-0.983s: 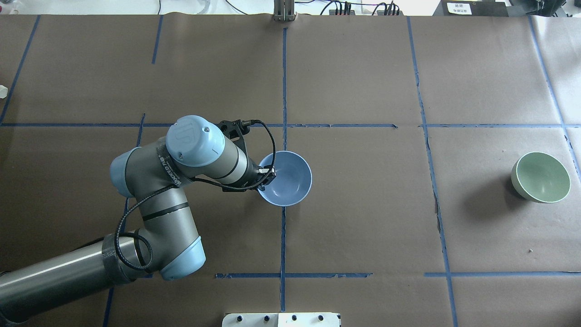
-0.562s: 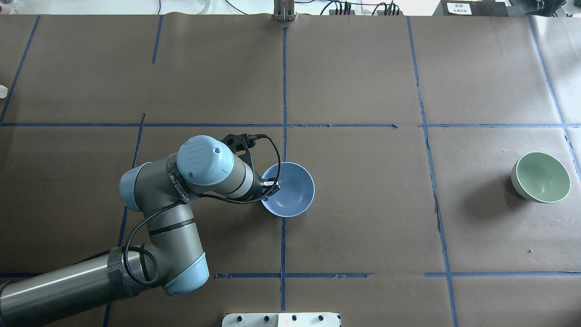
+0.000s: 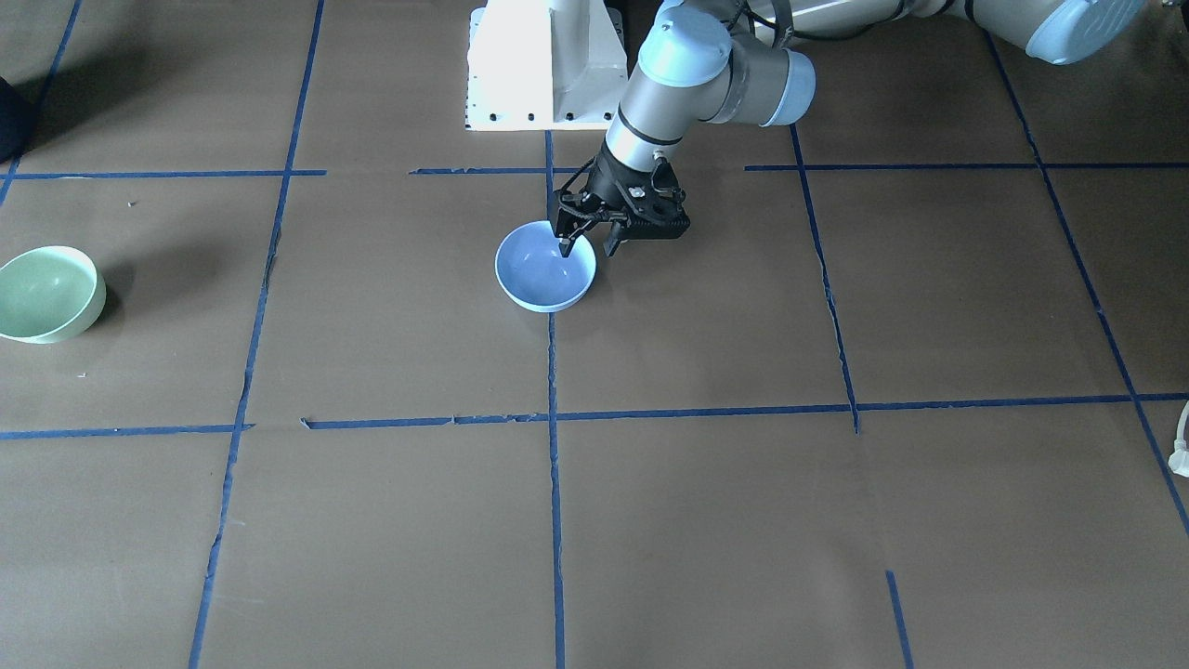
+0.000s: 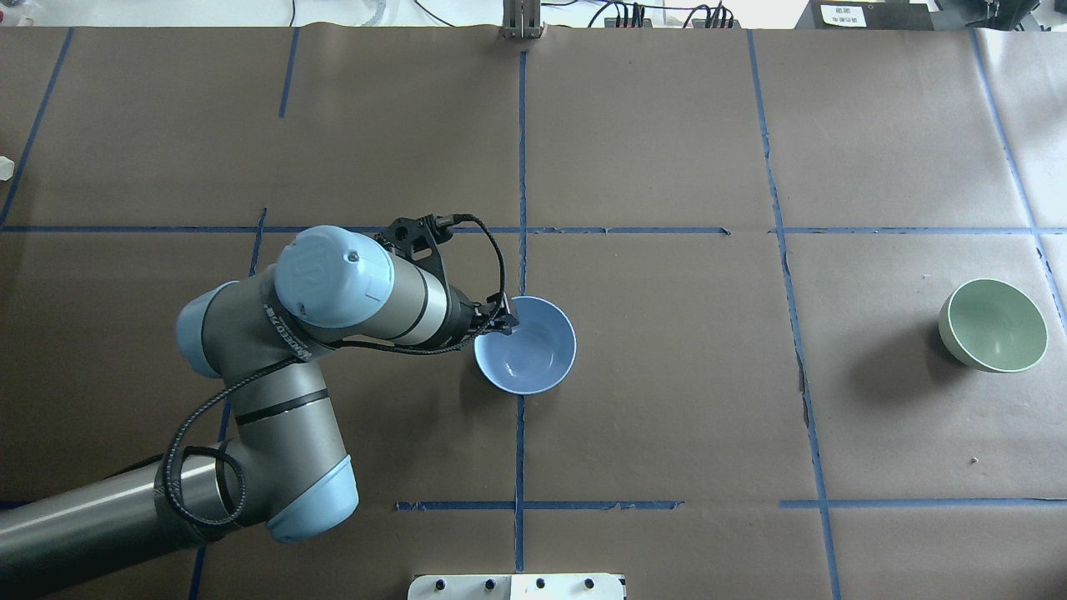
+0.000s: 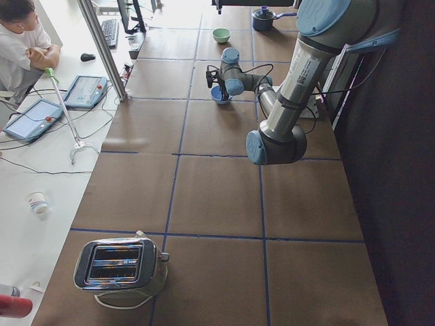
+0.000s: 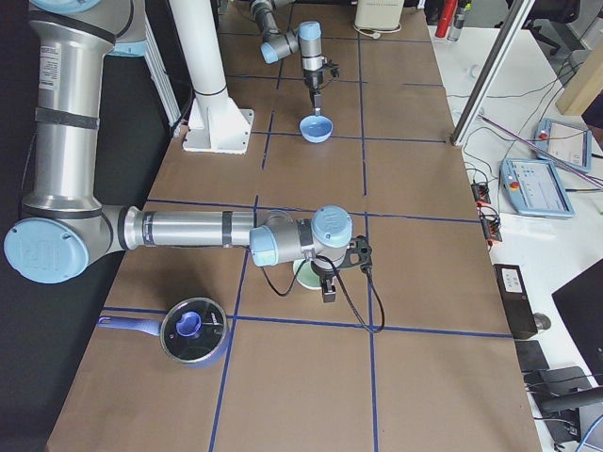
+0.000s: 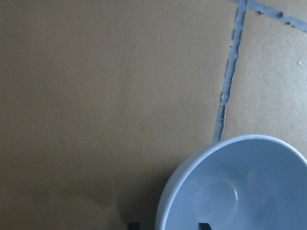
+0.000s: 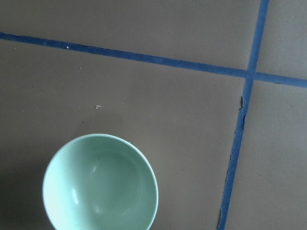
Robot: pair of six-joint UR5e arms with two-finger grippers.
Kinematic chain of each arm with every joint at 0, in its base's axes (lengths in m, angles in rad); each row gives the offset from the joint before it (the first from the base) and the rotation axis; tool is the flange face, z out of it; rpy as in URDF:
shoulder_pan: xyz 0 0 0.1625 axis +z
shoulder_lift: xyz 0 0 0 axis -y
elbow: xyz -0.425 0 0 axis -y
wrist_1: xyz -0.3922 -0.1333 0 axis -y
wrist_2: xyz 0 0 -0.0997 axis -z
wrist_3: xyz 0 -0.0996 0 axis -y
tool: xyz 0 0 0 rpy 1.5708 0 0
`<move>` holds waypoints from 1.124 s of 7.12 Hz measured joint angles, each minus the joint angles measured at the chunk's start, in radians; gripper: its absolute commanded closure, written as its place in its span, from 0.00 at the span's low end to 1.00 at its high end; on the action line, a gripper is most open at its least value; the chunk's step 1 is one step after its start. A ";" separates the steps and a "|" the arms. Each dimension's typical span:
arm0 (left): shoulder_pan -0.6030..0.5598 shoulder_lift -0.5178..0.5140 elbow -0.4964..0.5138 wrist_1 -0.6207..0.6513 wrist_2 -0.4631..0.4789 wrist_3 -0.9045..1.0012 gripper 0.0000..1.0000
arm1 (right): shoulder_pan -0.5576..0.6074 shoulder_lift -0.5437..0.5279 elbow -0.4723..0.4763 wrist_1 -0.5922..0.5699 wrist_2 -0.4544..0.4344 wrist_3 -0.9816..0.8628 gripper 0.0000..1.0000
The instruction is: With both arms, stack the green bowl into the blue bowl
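Note:
The blue bowl stands upright on the table near the middle, also in the front view and the left wrist view. My left gripper is open, with one finger inside the bowl's near rim and one outside it. The green bowl stands upright at the far right, also in the front view and the right wrist view. My right gripper hovers over the green bowl; I cannot tell whether it is open or shut.
The white pedestal base stands at the robot's edge. A pot with a blue lid sits near the right arm. A toaster stands at the table's left end. An operator sits beyond the far edge.
The blue bowl has moved slightly toward the robot's edge and rests on the table. My left gripper has opened at its rim and the left wrist has risen a little.

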 measured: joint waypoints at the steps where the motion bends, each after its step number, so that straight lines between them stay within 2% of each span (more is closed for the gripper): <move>1: -0.018 0.007 -0.032 0.002 0.000 -0.004 0.00 | -0.021 -0.009 -0.009 0.064 -0.002 0.058 0.01; 4: -0.028 0.022 -0.047 0.005 0.002 -0.007 0.00 | -0.126 -0.031 -0.123 0.374 -0.012 0.275 0.03; 5: -0.029 0.030 -0.049 0.005 0.002 -0.007 0.00 | -0.150 -0.030 -0.175 0.461 -0.015 0.309 0.07; 7: -0.029 0.036 -0.052 0.003 0.002 -0.007 0.00 | -0.185 -0.024 -0.223 0.522 -0.017 0.352 0.22; 8: -0.029 0.038 -0.053 0.003 0.002 -0.007 0.00 | -0.195 -0.020 -0.237 0.527 -0.017 0.359 0.53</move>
